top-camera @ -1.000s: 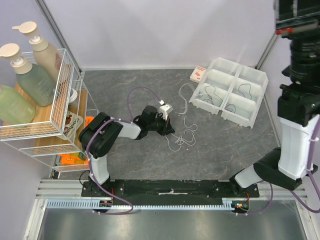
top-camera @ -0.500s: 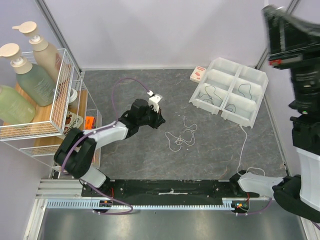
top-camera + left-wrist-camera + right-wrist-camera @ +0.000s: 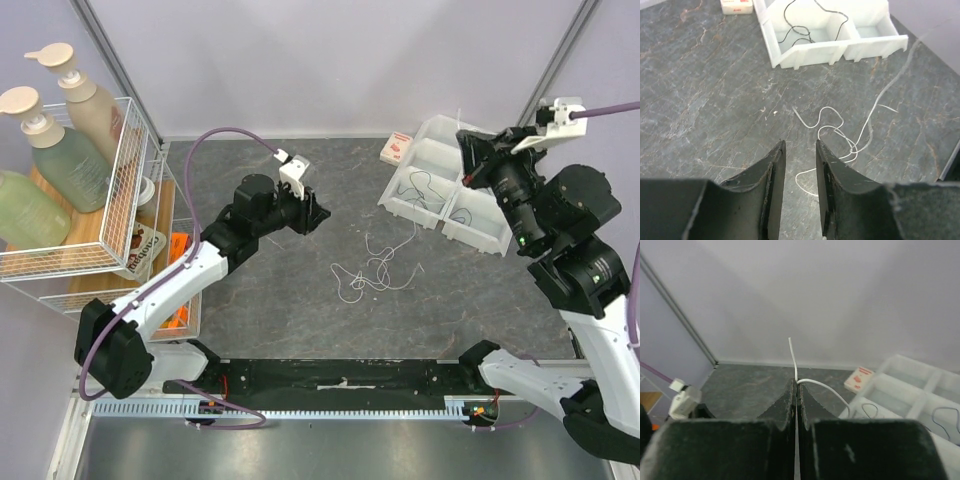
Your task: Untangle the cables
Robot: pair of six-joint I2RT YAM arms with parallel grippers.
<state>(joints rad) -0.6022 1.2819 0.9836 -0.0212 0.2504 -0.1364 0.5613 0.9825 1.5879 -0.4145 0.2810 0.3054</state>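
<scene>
A tangle of thin white cables (image 3: pixel 372 272) lies on the dark table in front of the white tray (image 3: pixel 480 238). It also shows in the left wrist view (image 3: pixel 842 137). My right gripper (image 3: pixel 466 142) hangs high over the tray's left side. It is shut on one white cable (image 3: pixel 821 386), whose short end sticks up past the tips while the rest runs down toward the tangle. My left gripper (image 3: pixel 316 215) is open and empty (image 3: pixel 800 145), held above the table to the left of the tangle. Black cables (image 3: pixel 420 186) lie in the tray's compartments (image 3: pixel 799 30).
A wire rack (image 3: pixel 120 190) with pump bottles stands at the left edge. A small white and red box (image 3: pixel 397 148) lies beside the tray's far left corner. The tray's near wall (image 3: pixel 810 52) faces the left gripper.
My right arm swung in from the right edge to above the tray, lowering the white cable it already held. My left gripper drew back left and away from the tangle.
</scene>
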